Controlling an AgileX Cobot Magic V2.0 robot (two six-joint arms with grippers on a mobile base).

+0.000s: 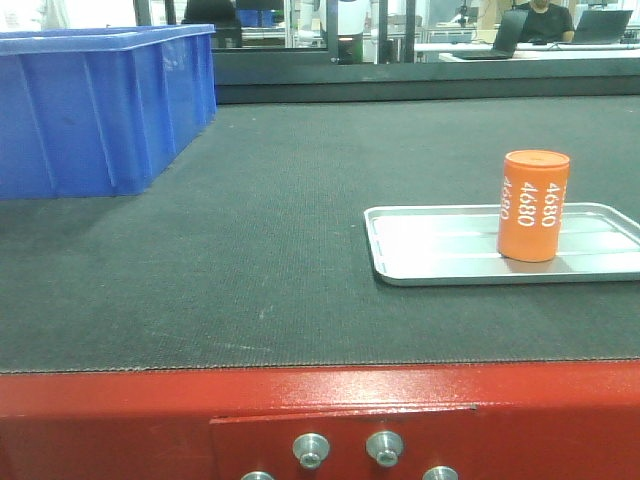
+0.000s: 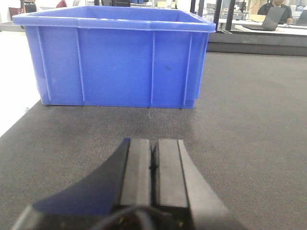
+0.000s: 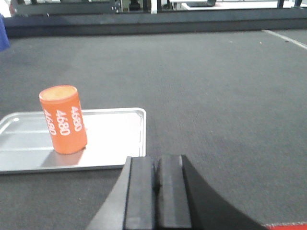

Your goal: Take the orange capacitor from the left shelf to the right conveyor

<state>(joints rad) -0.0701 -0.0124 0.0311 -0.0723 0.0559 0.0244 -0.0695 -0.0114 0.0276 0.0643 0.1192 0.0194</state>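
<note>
On silver tray orange capacitor upright, left of clamped-together, empty right gripper

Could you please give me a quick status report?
Left gripper and right gripper shut, empty. Orange capacitor upright in silver tray on conveyor. Nothing obstructing.

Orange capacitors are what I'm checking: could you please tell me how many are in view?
1. The orange capacitor stands upright in the silver tray on the right conveyor, right of the blue bin. The bin's inside is hidden, so more could be there.
</note>
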